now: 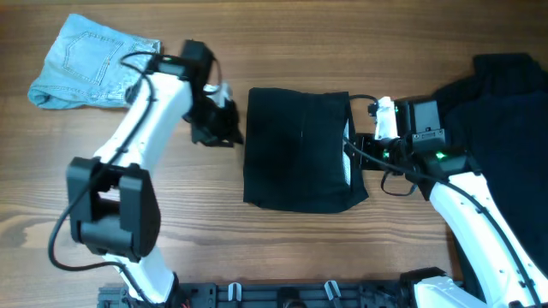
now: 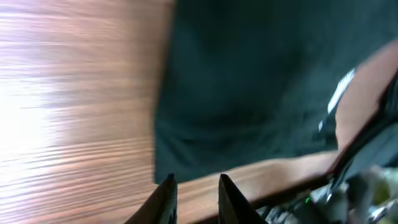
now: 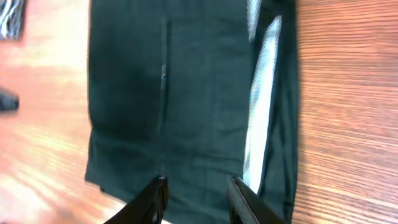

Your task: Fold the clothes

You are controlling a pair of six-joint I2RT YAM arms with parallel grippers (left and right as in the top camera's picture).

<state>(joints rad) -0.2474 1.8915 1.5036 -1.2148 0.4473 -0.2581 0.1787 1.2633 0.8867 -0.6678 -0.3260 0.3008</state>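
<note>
A black garment (image 1: 298, 150) lies folded into a rough rectangle at the middle of the table, with its pale grey inner waistband (image 3: 260, 106) showing along its right edge. My left gripper (image 1: 226, 127) hovers just off its left edge, over bare wood. In the left wrist view the left gripper (image 2: 196, 183) is open with nothing between its fingers. My right gripper (image 1: 354, 147) is at the garment's right edge. The right wrist view has that gripper (image 3: 198, 183) open above the black cloth (image 3: 161, 93), gripping nothing. A light-blue denim garment (image 1: 90, 64) lies at the far left.
A heap of loose black clothes (image 1: 505, 103) covers the far right of the wooden table (image 1: 257, 248). Both arms' bases stand at the near edge.
</note>
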